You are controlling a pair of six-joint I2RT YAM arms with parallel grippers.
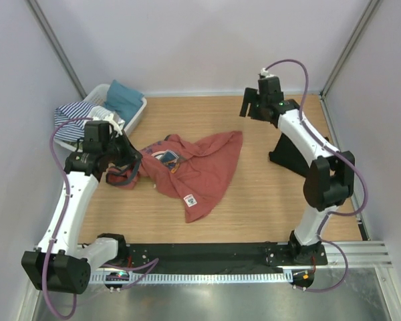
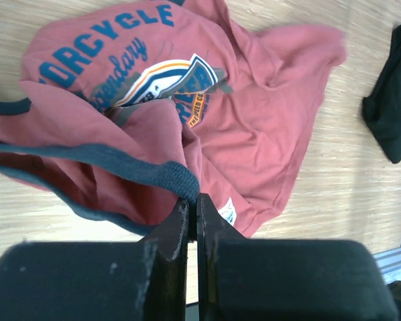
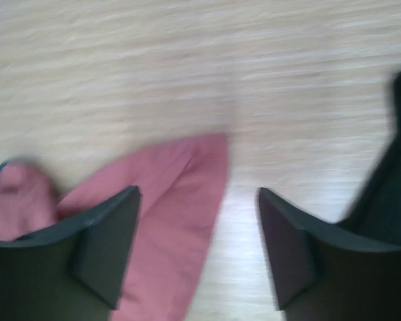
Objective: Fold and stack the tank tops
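Left gripper (image 2: 192,204): clamped on navy strap edge of rust-red tank top (image 2: 254,127)
Right gripper (image 3: 198,195): spread wide, empty, above that top's corner
Black tank top (image 2: 391,100): apart, on table (image 1: 254,200)

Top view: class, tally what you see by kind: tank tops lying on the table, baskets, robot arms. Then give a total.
Tank tops on the table: 2 (rust-red tank top with navy edging, plain black tank top)
Baskets: 1 (white plastic basket)
Robot arms: 2 (left arm, right arm)
Total: 5
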